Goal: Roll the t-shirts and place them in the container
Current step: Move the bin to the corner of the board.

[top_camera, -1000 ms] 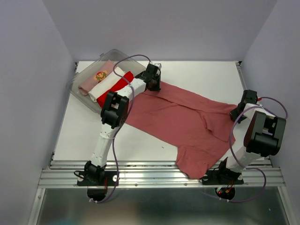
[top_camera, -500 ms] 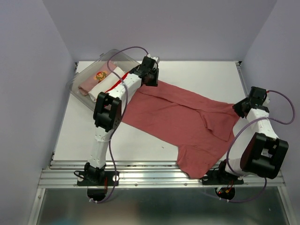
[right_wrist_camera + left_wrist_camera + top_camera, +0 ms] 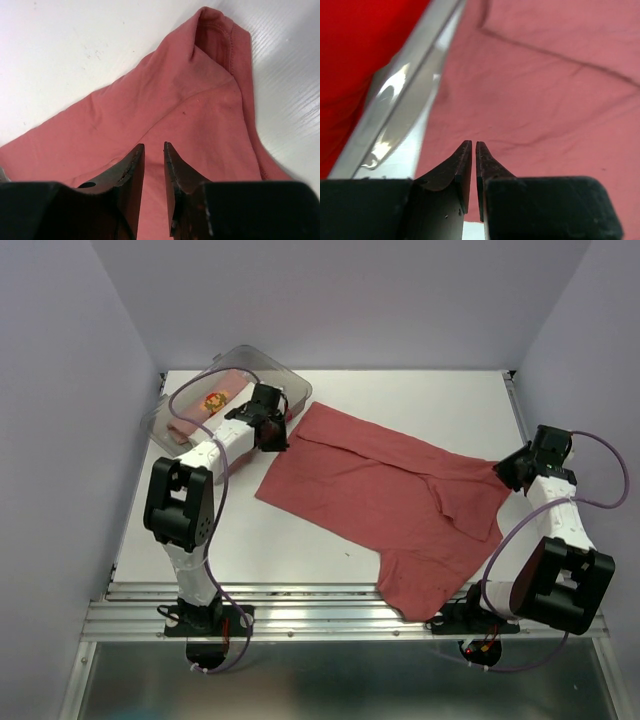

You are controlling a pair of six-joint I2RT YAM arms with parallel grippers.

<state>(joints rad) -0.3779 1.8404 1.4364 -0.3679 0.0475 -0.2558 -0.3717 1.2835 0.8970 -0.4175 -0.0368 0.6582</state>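
The dusty brick-red t-shirt (image 3: 390,500) lies spread flat and slantwise across the table. My left gripper (image 3: 275,432) is shut and empty, low between the bin's near rim and the shirt's upper left edge; in the left wrist view its tips (image 3: 473,145) hover over the shirt (image 3: 545,75). My right gripper (image 3: 508,468) is over the shirt's right sleeve (image 3: 200,85), its tips (image 3: 154,146) a narrow gap apart with nothing between them. A pale pink printed bundle (image 3: 210,400) lies in the bin. A white bundle shows beside it; the bright red one is mostly hidden by my arm.
A clear plastic bin (image 3: 290,385) stands at the table's back left; its rim (image 3: 410,85) is right next to my left fingers. The shirt's bottom corner (image 3: 410,600) reaches the table's front edge. Purple walls close in both sides.
My left gripper has moved left from the shirt's top corner to the bin's rim. My right gripper has shifted slightly back at the sleeve. The shirt has not visibly moved.
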